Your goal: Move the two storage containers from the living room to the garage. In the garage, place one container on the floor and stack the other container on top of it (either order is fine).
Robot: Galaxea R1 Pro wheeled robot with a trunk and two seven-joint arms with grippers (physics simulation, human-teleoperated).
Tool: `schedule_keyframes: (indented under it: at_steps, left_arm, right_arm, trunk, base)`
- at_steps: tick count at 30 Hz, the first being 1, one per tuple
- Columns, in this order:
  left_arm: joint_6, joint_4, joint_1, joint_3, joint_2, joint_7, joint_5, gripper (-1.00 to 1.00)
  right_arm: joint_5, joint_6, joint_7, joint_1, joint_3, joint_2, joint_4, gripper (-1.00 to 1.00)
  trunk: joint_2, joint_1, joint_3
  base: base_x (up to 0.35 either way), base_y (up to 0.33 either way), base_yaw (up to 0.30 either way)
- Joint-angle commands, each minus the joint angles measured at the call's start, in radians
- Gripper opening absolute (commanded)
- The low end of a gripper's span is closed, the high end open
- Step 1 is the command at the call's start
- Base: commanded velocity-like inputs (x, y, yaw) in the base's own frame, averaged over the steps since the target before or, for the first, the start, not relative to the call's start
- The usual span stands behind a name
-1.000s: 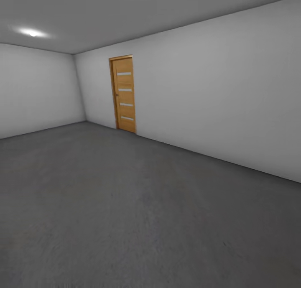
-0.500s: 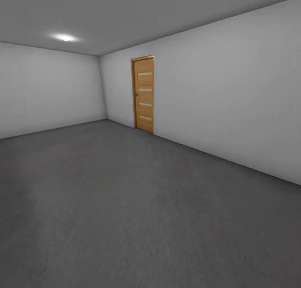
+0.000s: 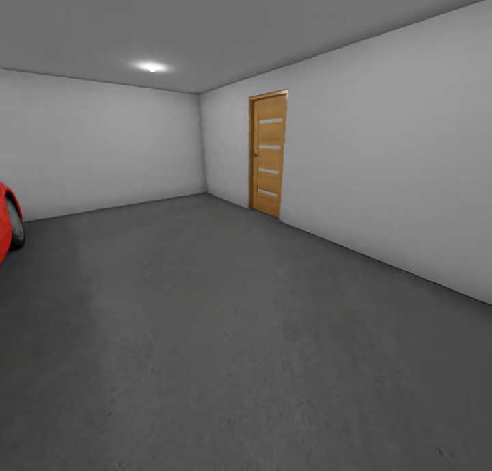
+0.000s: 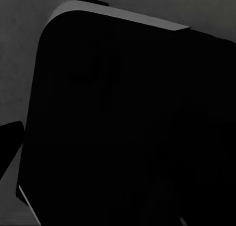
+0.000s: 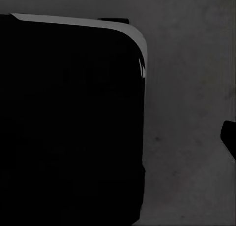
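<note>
**A:** Zero containers in frame. Head view has the garage: grey concrete floor (image 3: pixel 225 334), white walls, wooden door (image 3: pixel 268 154) on the right-hand wall, ceiling light (image 3: pixel 152 67). Red car (image 3: pixel 8 219) pokes in at the left edge.

**B:** Where are the bins then?

**A:** Can't tell from these frames. Could be on the robot, could be back in the living room. No contents to report either.

**B:** Grippers?

**A:** Can't tell for either. Left wrist view is mostly a dark rounded-corner panel (image 4: pixel 128 122) over concrete; right wrist view is the same kind of dark slab (image 5: pixel 69 122) with bare floor beside it. A dark sliver at each frame edge, too little to read as fingers, so opening and load are unknown.

**B:** Risks?

**A:** My read: the car sits near the left side of the space, so swinging the base that way could clip it. The right wall and door frame constrain the other side. And with wrist cams looking at the dark slabs, any placement here would lean on the head view alone.
</note>
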Motion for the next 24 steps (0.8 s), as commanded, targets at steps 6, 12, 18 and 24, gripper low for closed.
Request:
schedule_keyframes:
  at_steps: [6,12,18,24]
  left_arm:
    - [0.000,0.000,0.000,0.006,-0.002,-0.001,0.002,1.00]
    - [0.000,0.000,0.000,0.005,-0.002,-0.001,0.002,1.00]
    - [0.001,0.001,0.000,0.006,-0.001,0.002,0.003,1.00]
    - [0.004,0.003,0.000,0.005,-0.001,0.007,0.002,1.00]
  right_arm:
    - [0.000,-0.004,0.000,0.000,0.000,-0.009,0.000,1.00]
    - [0.000,-0.004,0.000,0.000,0.000,-0.010,0.001,1.00]
    - [0.001,-0.004,0.000,0.000,0.000,-0.011,0.006,1.00]
    - [0.006,-0.022,0.000,0.000,0.000,-0.011,0.007,1.00]
  trunk:
    - [0.000,0.000,-0.001]
    - [0.000,0.000,-0.001]
    - [0.000,0.000,-0.001]
    - [0.000,0.000,-0.001]
  base:
    - [0.000,0.000,0.299]
    - [0.028,0.000,0.299]
    - [0.259,0.000,0.140]
    - [0.318,0.000,0.013]
